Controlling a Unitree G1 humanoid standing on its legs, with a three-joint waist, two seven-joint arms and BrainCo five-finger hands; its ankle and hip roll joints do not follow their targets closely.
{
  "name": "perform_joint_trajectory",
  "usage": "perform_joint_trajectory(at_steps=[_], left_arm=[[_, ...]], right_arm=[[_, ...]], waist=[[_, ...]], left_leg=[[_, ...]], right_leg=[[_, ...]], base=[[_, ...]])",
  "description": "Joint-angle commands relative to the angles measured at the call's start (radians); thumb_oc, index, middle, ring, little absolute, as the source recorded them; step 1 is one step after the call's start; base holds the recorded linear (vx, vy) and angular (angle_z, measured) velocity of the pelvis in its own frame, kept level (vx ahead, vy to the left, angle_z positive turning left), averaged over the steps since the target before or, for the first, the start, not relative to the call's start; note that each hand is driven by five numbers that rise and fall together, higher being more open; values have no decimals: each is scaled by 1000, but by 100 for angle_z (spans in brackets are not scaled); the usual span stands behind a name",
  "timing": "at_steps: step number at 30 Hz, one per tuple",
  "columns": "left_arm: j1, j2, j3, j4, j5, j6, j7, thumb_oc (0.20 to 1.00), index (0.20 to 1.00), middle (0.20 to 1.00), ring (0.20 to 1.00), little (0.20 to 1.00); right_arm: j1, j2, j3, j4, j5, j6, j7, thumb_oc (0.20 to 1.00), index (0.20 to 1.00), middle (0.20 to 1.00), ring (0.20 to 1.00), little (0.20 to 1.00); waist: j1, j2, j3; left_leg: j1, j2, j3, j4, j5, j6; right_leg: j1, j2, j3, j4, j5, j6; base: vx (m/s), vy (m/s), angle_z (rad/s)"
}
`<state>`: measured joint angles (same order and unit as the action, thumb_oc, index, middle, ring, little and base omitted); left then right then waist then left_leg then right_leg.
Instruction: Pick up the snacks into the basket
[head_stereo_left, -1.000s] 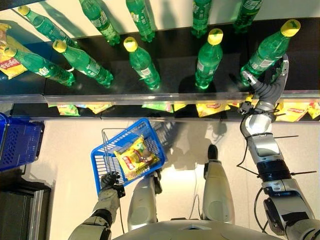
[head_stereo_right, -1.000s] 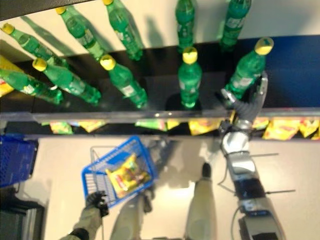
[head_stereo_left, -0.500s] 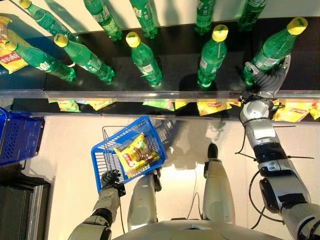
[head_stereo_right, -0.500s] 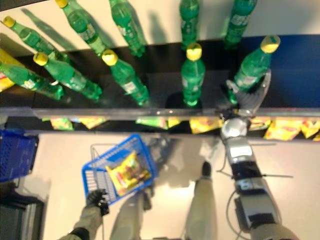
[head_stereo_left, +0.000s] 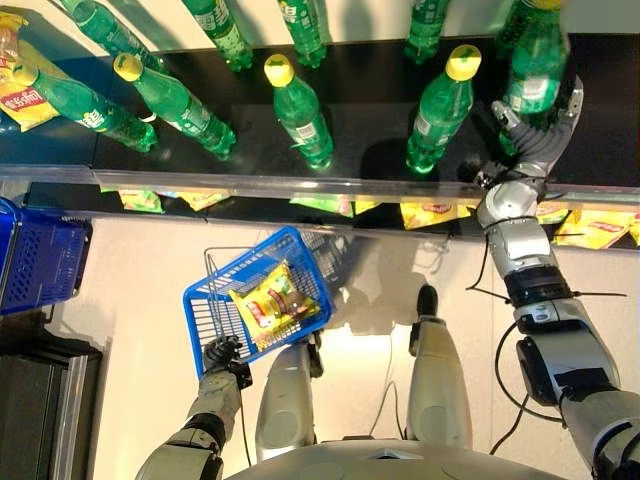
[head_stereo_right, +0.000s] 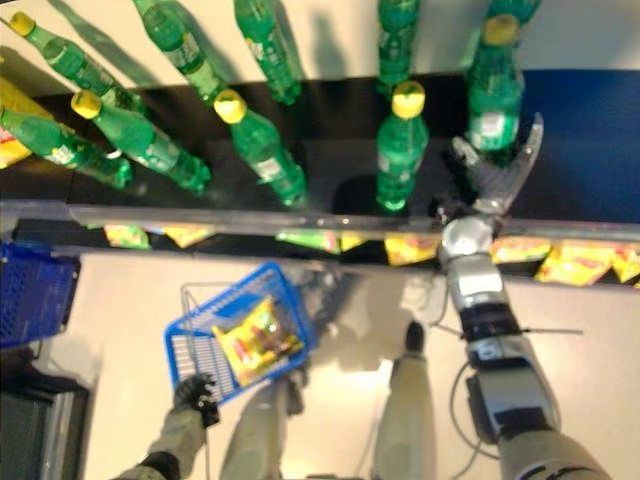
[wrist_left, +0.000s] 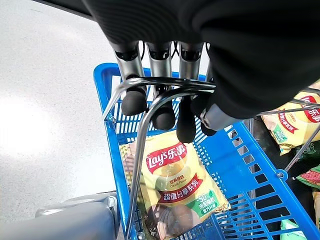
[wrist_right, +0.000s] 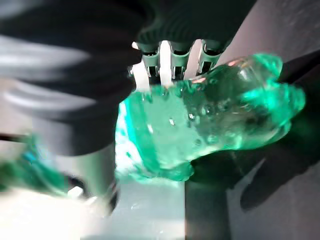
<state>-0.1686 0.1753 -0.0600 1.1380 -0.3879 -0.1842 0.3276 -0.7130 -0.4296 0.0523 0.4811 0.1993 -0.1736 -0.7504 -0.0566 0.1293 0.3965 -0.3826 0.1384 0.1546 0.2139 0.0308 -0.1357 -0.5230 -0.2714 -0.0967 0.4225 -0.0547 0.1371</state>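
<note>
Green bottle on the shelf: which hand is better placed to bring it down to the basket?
The right hand: its fingers are already spread round the green bottle. The left hand is tied up, shut on the handle of the blue basket, which already carries a yellow snack bag.

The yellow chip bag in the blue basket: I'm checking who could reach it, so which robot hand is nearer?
Left. The left robot hand grips the blue basket's metal handle just above the chip bag. The right robot hand is up at the shelf, around a green bottle.
</note>
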Motion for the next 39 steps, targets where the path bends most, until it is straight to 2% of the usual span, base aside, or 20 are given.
perform_joint_trajectory(at_steps=[1,10,22,23,24,25,32,39], left_arm=[[22,87,-16,14,-50,-20,31,200,200,200,200,200],[24,85,-8,13,-63,-19,38,200,200,200,200,200],[24,93,7,12,-53,-19,31,200,200,200,200,200],[25,94,6,8,-52,-19,30,200,200,200,200,200],[25,94,6,8,-52,-19,30,200,200,200,200,200],[23,98,7,2,-52,-21,27,200,200,200,200,200],[18,107,22,6,-50,-15,23,200,200,200,200,200],[17,120,39,14,-56,-15,17,200,200,200,200,200]], right_arm=[[-69,-34,-9,-27,0,-64,-6,200,200,200,200,200],[-41,-22,-40,-31,7,-64,-41,200,200,200,200,200],[4,-55,-44,-61,-49,-26,-13,200,200,200,200,200],[6,-59,-41,-63,-60,-17,-9,645,645,645,645,645],[6,-59,-41,-63,-60,-17,-9,645,645,645,645,645],[-10,-78,-33,-57,-87,9,-6,1000,1000,1000,1000,1000],[-58,-115,-9,-105,-150,36,18,1000,1000,1000,1000,1000],[-106,-127,31,-135,-126,23,75,1000,1000,1000,1000,1000]], waist=[[18,-41,-9],[19,-40,-17],[18,-45,-28],[18,-46,-28],[18,-46,-28],[20,-50,-29],[20,-62,-31],[25,-79,-34]], left_leg=[[-8,-14,-30,125,-109,41],[-20,-17,-32,134,-113,42],[-23,-21,-38,132,-111,43],[-24,-21,-40,132,-111,43],[-24,-21,-40,132,-111,43],[-24,-19,-41,131,-108,41],[-28,-17,-45,130,-104,40],[-24,-14,-45,124,-103,39]], right_leg=[[11,7,27,-86,117,25],[3,8,28,-83,118,24],[9,6,25,-86,118,25],[8,6,24,-85,118,24],[8,6,24,-85,118,24],[10,8,21,-87,119,25],[9,13,17,-90,120,23],[12,18,19,-94,119,22]], base=[[0,0,0],[0,0,0],[0,0,0],[0,0,0],[0,0,0],[0,0,0],[-1,-9,4],[0,0,0]])
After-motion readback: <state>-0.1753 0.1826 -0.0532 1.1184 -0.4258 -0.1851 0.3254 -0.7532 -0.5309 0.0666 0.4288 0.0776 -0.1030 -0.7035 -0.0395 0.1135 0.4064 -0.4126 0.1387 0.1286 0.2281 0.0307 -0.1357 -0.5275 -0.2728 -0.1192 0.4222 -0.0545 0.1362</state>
